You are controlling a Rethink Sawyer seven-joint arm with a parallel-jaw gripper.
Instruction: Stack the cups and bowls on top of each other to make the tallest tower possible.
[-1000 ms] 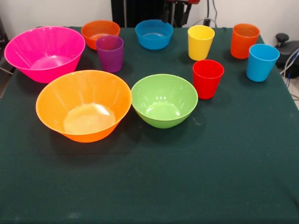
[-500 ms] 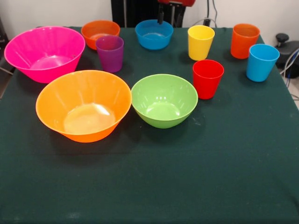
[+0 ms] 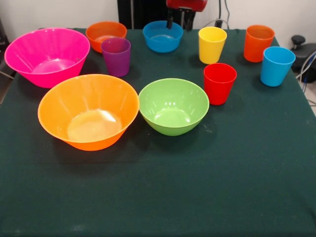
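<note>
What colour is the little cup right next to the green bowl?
Red. The small red plastic cup stands beside the medium green plastic bowl, clearest in the front view.

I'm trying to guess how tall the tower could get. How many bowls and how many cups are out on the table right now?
Bowls: 5 (pink bowl, large orange bowl, green bowl, small orange bowl, blue bowl)
Cups: 5 (purple cup, yellow cup, red cup, orange cup, light blue cup)
Total: 10, none stacked yet.

Glossy red gripper housing, two short dark prongs beneath it
</note>
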